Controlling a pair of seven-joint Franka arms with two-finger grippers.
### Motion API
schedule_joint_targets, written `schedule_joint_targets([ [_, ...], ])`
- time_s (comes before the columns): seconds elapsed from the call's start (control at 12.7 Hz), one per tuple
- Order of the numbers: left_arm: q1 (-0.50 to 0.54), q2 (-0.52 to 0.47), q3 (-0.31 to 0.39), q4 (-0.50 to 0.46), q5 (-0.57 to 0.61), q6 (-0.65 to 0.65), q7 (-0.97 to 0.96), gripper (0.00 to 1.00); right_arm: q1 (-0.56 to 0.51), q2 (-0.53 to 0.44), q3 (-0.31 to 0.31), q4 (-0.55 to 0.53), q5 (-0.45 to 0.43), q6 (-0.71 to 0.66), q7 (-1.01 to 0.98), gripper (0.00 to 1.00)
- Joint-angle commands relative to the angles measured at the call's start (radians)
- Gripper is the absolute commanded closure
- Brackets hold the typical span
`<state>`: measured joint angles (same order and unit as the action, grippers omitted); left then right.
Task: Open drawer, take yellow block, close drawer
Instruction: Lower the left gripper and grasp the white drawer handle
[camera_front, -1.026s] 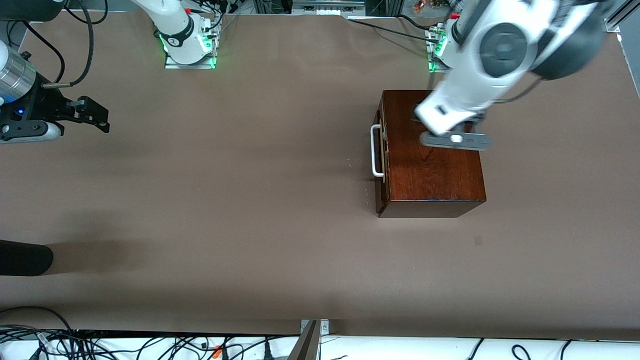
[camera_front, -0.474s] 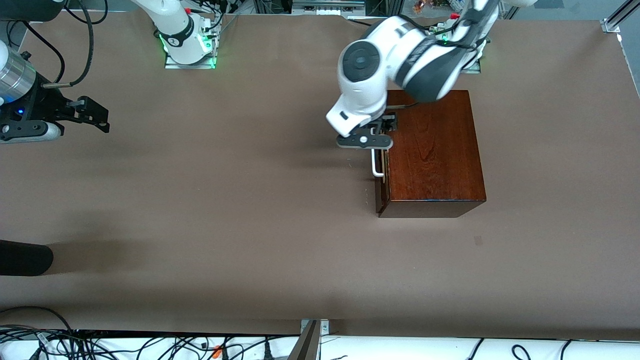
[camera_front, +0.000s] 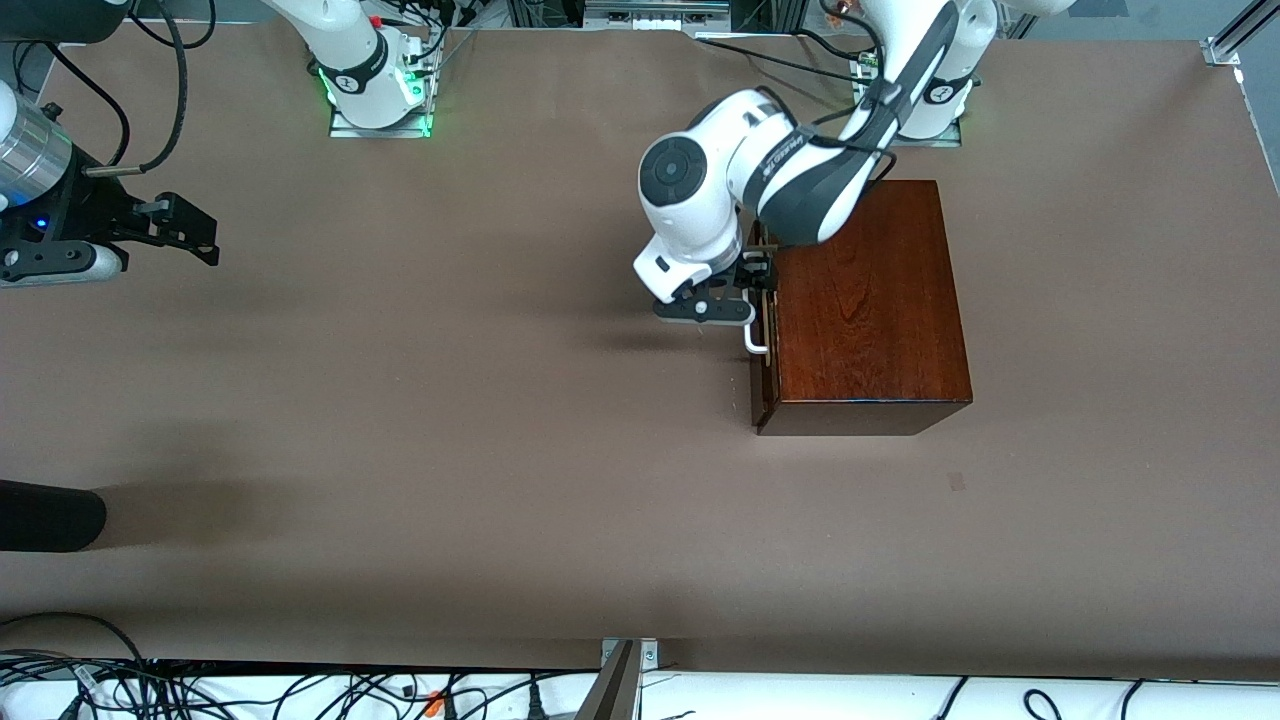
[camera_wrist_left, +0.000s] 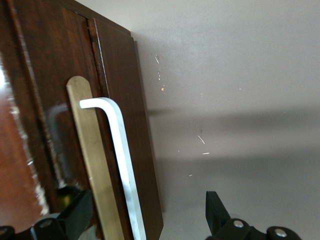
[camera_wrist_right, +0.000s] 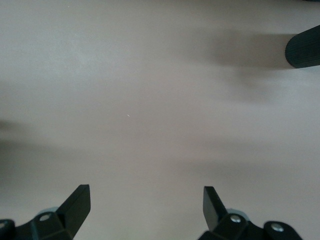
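R gripper (camera_front: 205, 238) hangs over the table (camera_front: 450, 420) at the R arm's end, up toward the corner by that arm's base. R arm waiting. Fingers (camera_wrist_right: 75, 205) spread wide in R wrist view, nothing between them, only bare table below. A black ribbed cylinder (camera_wrist_right: 304, 47) pokes in at the edge of that view; same dark object (camera_front: 45, 515) lies at the table edge at the R arm's end, nearer the front cam than the gripper.

Mid-table: bare brown surface.

L arm reaches from its base down to the front of the wooden box (camera_front: 865, 310). L gripper (camera_front: 752, 278) sits at the white handle (camera_front: 755, 340) of the drawer (camera_front: 765, 320). In L wrist view jaws are wide apart, straddling the handle bar (camera_wrist_left: 122, 165): one finger (camera_wrist_left: 75, 215) on the drawer-face side, other on the table side. Neither pad seen touching the bar, so not gripping yet; holding nothing.

Drawer: shut, or as good as; front flush w/ box, no pale interior showing. Brass-coloured strip (camera_wrist_left: 92, 165) runs along the face under the handle.

Box stands toward the L arm's end of the table, close to that arm's base, handle facing the R arm's end.

Yellow block: not seen in any view.
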<state>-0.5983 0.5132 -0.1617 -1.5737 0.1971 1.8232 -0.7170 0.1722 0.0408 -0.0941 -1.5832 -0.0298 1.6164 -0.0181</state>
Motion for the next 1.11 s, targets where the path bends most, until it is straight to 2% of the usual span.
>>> schedule_joint_targets([
  [0.0, 0.002, 0.034, 0.01, 0.026, 0.025, 0.016, -0.007, 0.0, 0.001, 0.004, -0.004, 0.011, 0.016, -0.006, 0.006, 0.0],
  [0.63, -0.006, 0.067, 0.011, 0.024, 0.03, 0.048, -0.048, 0.0, 0.001, 0.004, -0.006, 0.011, 0.016, -0.006, 0.006, 0.0],
  [0.79, -0.001, 0.077, 0.011, 0.023, 0.089, 0.048, -0.048, 0.0, 0.003, 0.004, -0.006, 0.011, 0.016, -0.006, 0.006, 0.0],
  [1.03, -0.006, 0.082, 0.01, 0.023, 0.096, 0.048, -0.05, 0.0, 0.001, 0.004, -0.006, 0.011, 0.016, -0.006, 0.006, 0.0],
])
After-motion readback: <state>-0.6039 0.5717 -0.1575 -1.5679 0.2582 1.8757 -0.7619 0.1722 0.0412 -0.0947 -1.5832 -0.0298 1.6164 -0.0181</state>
